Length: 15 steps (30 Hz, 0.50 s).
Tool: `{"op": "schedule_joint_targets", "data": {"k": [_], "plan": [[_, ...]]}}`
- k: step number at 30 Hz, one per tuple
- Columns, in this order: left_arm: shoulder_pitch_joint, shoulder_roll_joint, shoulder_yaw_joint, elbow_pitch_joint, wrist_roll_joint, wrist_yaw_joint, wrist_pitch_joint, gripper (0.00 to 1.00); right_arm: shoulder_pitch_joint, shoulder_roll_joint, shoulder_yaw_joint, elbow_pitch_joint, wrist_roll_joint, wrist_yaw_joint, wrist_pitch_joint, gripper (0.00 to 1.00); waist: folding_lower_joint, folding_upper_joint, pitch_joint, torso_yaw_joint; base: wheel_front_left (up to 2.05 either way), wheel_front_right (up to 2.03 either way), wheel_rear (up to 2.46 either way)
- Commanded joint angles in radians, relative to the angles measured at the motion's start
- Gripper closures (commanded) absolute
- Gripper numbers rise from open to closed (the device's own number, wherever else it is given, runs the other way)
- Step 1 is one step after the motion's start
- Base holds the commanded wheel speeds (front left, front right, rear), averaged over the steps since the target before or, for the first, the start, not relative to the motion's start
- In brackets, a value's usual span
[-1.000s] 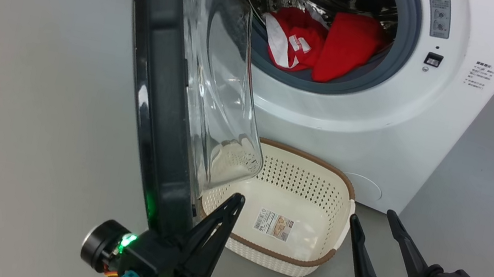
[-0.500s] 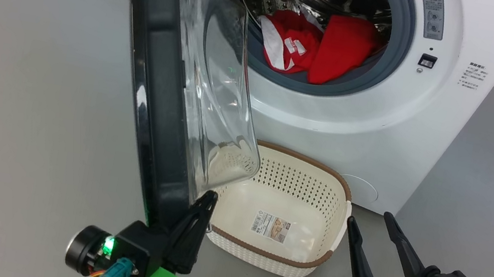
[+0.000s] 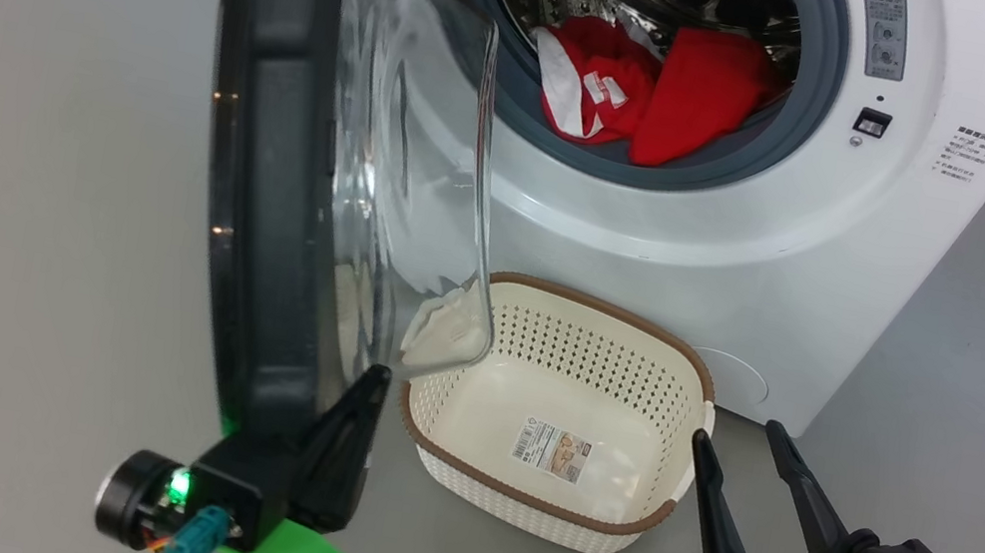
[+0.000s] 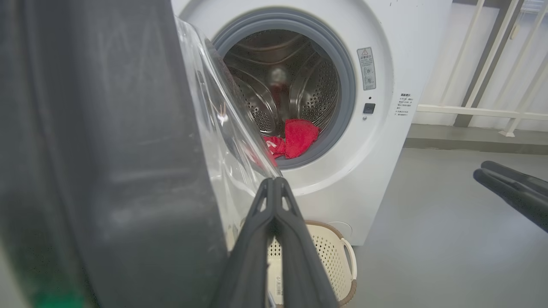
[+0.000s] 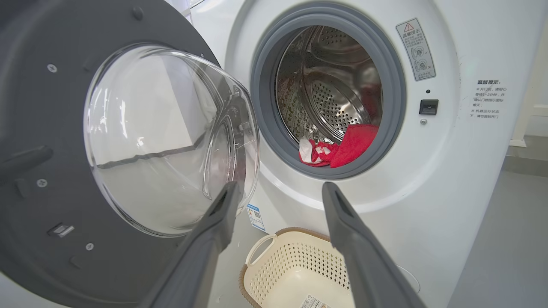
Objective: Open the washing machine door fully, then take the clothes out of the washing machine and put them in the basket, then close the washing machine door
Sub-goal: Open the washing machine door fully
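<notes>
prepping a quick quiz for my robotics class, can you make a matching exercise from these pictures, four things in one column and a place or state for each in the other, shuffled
Things
1. soft red fabric clothes
2. cream perforated plastic basket
3. left gripper
4. right gripper

Places or states
a. fingers pressed together
b. lying in the perforated steel drum
c. fingers spread, nothing between them
d. on the grey floor, holding only a paper label

Pairs: 1-b, 2-d, 3-a, 4-c
</notes>
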Motion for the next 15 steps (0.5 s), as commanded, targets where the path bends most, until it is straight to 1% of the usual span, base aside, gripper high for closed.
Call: {"op": "schedule_joint_targets", "data": {"k": [1,11,15], "plan": [[-0.016,0.035,0.069,-0.011,-0.004,0.029,-0.008,1.00,-0.026,0.001,0.026,-0.030,-0.002,0.006,-0.002,0.00,0.0000,-0.0001,0.003,0.004,0.00,0.00,0.00],[0.028,0.078,0.142,-0.039,-0.021,0.088,-0.012,1.00,-0.029,0.001,0.021,-0.037,-0.006,0.006,0.005,0.00,0.0000,-0.0001,0.013,0.025,0.00,0.00,0.00],[0.044,0.091,0.169,-0.041,-0.031,0.104,-0.018,1.00,-0.029,0.001,0.020,-0.038,-0.008,0.006,0.006,0.00,0.0000,-0.0001,0.014,0.031,0.00,0.00,0.00]]}}
